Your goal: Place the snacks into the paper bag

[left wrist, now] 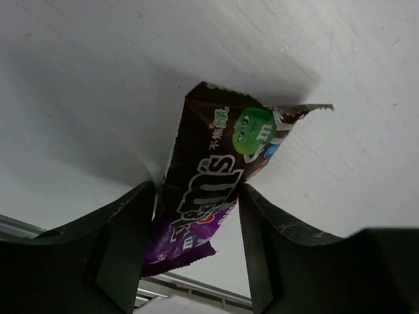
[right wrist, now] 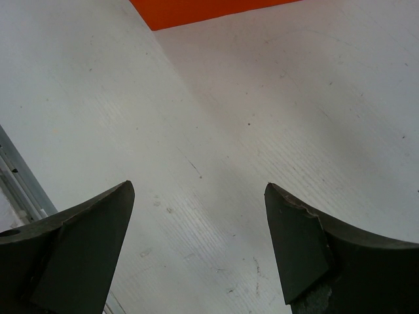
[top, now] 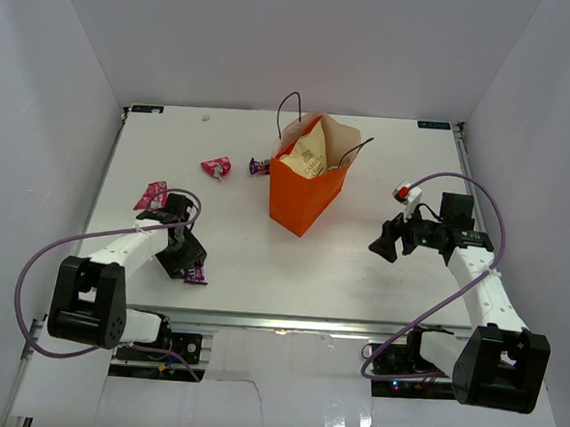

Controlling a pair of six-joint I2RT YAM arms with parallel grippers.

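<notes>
Your left gripper [left wrist: 196,216] brackets the purple-brown packet [left wrist: 209,190]; it grips it.
Right gripper [right wrist: 196,242] wide, empty; paper bag [right wrist: 196,10] cut off.

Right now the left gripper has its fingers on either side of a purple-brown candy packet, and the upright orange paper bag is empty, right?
Not quite. The upright orange paper bag isn't empty: the top external view shows a cream snack bag inside. The left gripper does straddle the purple-brown candy packet.
</notes>
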